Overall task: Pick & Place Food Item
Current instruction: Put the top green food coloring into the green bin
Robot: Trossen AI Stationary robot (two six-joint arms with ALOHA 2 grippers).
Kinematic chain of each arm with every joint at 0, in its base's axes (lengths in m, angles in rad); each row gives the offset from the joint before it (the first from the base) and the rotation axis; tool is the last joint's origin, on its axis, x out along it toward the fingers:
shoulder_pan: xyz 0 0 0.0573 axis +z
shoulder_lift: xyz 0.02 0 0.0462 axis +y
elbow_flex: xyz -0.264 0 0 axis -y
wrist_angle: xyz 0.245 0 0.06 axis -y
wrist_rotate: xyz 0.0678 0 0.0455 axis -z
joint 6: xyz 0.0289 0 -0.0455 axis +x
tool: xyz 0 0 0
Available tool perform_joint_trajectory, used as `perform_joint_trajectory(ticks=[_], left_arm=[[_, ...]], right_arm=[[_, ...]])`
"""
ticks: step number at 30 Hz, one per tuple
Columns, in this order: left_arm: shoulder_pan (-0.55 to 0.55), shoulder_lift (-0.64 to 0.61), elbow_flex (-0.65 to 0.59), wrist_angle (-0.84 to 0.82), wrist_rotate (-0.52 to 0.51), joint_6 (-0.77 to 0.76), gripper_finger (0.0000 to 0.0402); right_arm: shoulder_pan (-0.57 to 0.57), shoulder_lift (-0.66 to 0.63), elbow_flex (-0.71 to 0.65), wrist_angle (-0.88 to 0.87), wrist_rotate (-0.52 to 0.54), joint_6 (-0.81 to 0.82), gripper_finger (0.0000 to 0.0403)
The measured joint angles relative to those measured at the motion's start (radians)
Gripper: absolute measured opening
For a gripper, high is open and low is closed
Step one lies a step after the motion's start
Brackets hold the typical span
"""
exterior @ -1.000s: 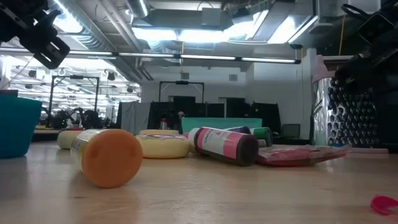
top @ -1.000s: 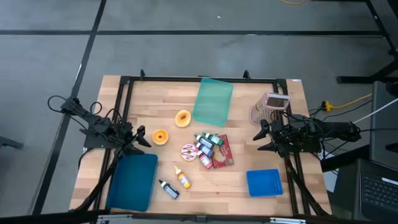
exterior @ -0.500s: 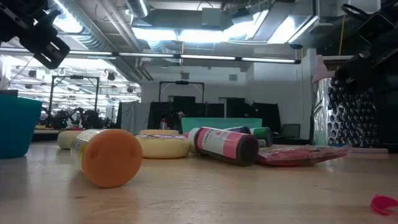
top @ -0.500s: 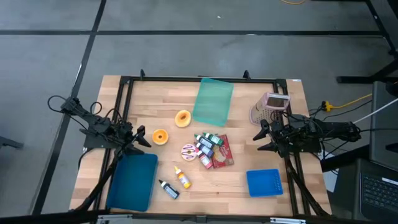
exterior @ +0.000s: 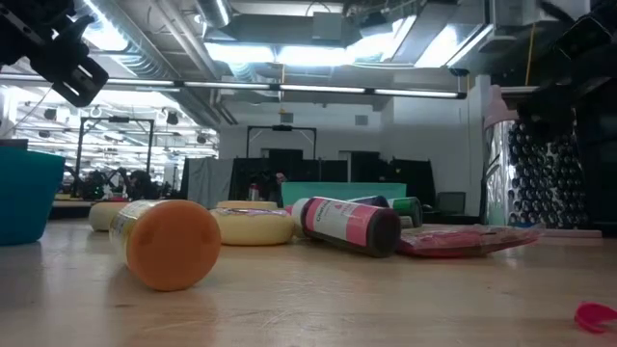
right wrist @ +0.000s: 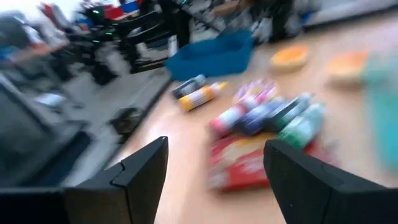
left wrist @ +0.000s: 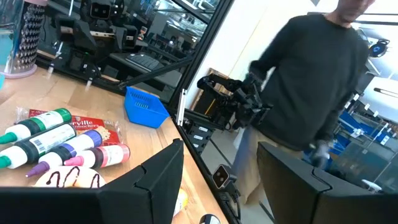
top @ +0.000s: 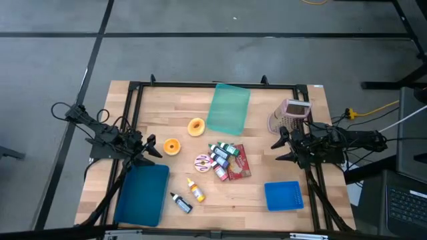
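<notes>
Donuts sit left of the bottle cluster (top: 223, 155): orange donut (top: 172, 147), yellow donut (top: 195, 127), and a white iced donut (top: 202, 162) touching the bottles. Which food the task means I cannot tell. Left gripper (top: 148, 148) hangs just left of the orange donut, fingers apart, likely poised for it. Right gripper (top: 279, 148) is starting to move, right of the cluster, fingers apart, holding nothing. 2 blue bins (top: 143, 193) flank the cluster on the wooden table (top: 267, 107). Beyond, a workshop and a person (left wrist: 311, 81)

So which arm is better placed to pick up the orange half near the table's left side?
Left, probably. The left gripper hovers open right beside the orange half; the right gripper is across the table, starting to move.
</notes>
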Motion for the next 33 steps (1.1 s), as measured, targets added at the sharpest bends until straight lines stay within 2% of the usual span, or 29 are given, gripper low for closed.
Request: perform_joint_trajectory(ticks=[5, 11, 14, 19, 21, 25, 29, 33], left_arm=[[0.000, 0.000, 0.000, 0.000, 0.000, 0.000, 0.0198], [0.000, 0.000, 0.000, 0.000, 0.000, 0.000, 0.0198], [0.000, 0.000, 0.000, 0.000, 0.000, 0.000, 0.0198], [0.000, 0.000, 0.000, 0.000, 0.000, 0.000, 0.0198], [0.000, 0.000, 0.000, 0.000, 0.000, 0.000, 0.0198], [0.000, 0.000, 0.000, 0.000, -0.001, 0.002, 0.0198], [0.001, 0.000, 0.000, 0.001, -0.081, 0.154, 0.0198], [0.001, 0.000, 0.000, 0.005, -0.241, 0.339, 0.0198]], right_arm=[[-0.017, 0.000, 0.000, 0.018, 0.168, -0.124, 0.0261], [-0.023, 0.000, 0.000, 0.018, 0.296, -0.127, 0.0261], [-0.023, 0.000, 0.000, 0.019, 0.320, -0.128, 0.0261], [-0.023, 0.000, 0.000, 0.023, 0.337, -0.221, 0.0261], [-0.023, 0.000, 0.000, 0.033, 0.336, -0.203, 0.0261], [-0.023, 0.000, 0.000, 0.048, 0.399, -0.120, 0.0261], [-0.023, 0.000, 0.000, 0.054, 0.447, -0.064, 0.0261], [-0.023, 0.000, 0.000, 0.080, 0.462, -0.015, 0.0261]])
